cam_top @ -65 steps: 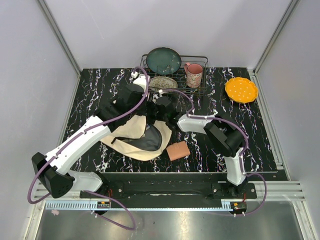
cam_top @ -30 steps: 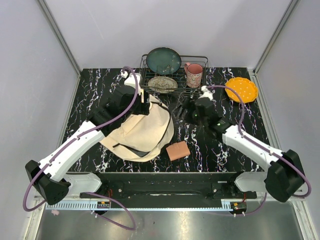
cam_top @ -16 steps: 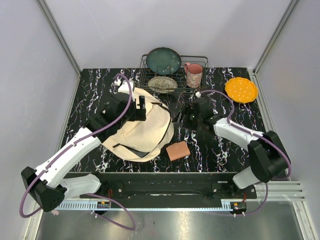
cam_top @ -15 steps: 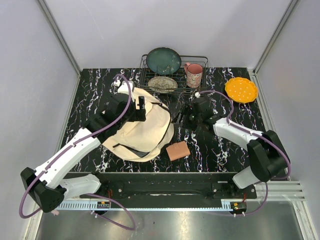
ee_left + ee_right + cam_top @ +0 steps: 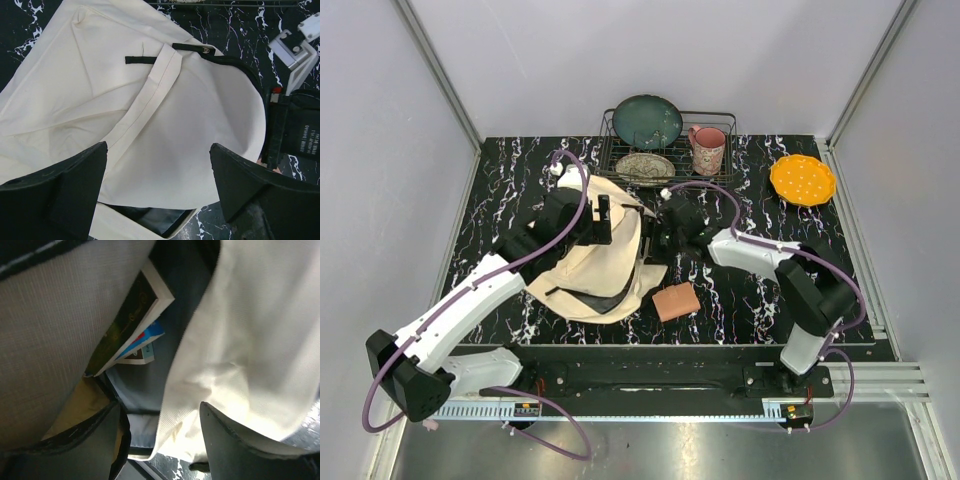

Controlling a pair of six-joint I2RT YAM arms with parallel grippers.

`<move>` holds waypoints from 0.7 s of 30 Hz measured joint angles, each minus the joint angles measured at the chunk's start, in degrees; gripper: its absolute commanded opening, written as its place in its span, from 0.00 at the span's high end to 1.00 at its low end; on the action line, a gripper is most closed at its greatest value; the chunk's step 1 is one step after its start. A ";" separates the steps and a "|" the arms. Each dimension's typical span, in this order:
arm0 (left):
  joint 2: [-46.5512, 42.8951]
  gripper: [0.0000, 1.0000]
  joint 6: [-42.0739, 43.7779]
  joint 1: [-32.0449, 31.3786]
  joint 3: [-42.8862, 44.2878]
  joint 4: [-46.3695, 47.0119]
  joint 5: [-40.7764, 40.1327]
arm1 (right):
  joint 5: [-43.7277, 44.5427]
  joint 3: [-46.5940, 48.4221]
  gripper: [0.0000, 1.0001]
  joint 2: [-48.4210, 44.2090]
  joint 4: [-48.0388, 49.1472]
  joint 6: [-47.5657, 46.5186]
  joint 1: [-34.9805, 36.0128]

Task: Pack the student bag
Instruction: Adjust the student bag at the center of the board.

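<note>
The student bag [image 5: 582, 268] is a cream canvas backpack lying flat, left of the table's middle. My left gripper [image 5: 604, 219] hovers open over its upper part. In the left wrist view the left gripper [image 5: 157, 147] has wide-apart fingers framing the cream flap [image 5: 100, 90], with nothing held. Below the flap, black lining [image 5: 145, 219] shows. My right gripper [image 5: 654, 243] is at the bag's right edge. The right wrist view looks into the bag's mouth, where the right gripper [image 5: 160, 410] stands open and straddles the cream rim [image 5: 250, 330]. A book [image 5: 134, 320] lies inside.
A terracotta wallet [image 5: 676, 301] lies just right of the bag near the front. A wire rack [image 5: 720, 176] at the back holds a green plate [image 5: 647, 121], a patterned plate [image 5: 646, 166] and a pink mug [image 5: 707, 150]. An orange plate [image 5: 802, 179] sits at back right.
My right gripper has swung left from the table's middle to the bag's right edge, and the bag's mouth now gapes dark. The left gripper opened wider and barely moved.
</note>
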 measured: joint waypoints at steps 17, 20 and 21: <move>0.33 0.12 0.72 0.81 0.00 -0.02 -1.01 | 4.63 3.26 1.00 3.37 -5.92 -3.28 3.26; 0.98 0.12 1.05 0.90 0.00 -0.02 -1.01 | 5.92 3.15 1.00 1.86 -7.50 -4.09 3.45; 1.22 0.12 1.09 0.92 0.00 -0.02 -1.01 | 6.32 2.99 1.00 1.42 -7.80 -4.26 3.52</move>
